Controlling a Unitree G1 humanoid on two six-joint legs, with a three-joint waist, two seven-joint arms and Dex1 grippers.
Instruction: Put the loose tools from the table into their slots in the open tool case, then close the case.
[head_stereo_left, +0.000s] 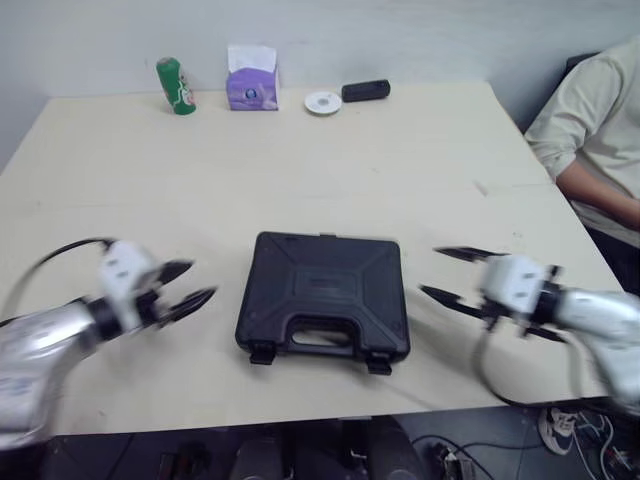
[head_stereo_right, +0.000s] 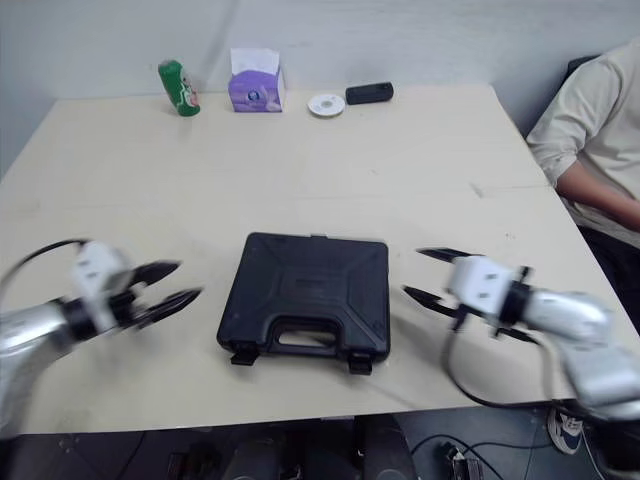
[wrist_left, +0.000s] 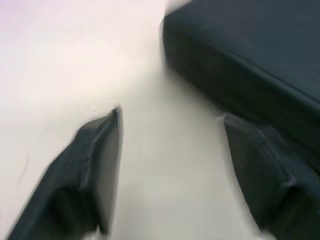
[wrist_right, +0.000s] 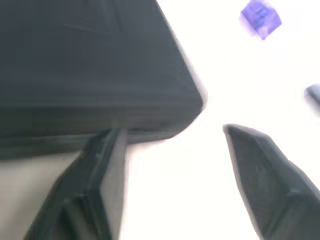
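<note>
A black plastic tool case (head_stereo_left: 322, 295) lies shut and flat on the table near the front edge, its handle and two latches toward me. My left gripper (head_stereo_left: 188, 284) hovers open just left of the case, nothing between its fingers. On the other side of the case my right gripper (head_stereo_left: 446, 274) is open and empty too. The left wrist view has the case's side wall (wrist_left: 240, 65) close ahead. A corner of the case (wrist_right: 100, 65) looms in the right wrist view.
Along the table's far edge stand a green can (head_stereo_left: 175, 86), a purple tissue box (head_stereo_left: 251, 82), a small white disc (head_stereo_left: 323, 102) and a black oblong object (head_stereo_left: 365, 91). A seated person (head_stereo_left: 600, 130) is at the right side of the table.
</note>
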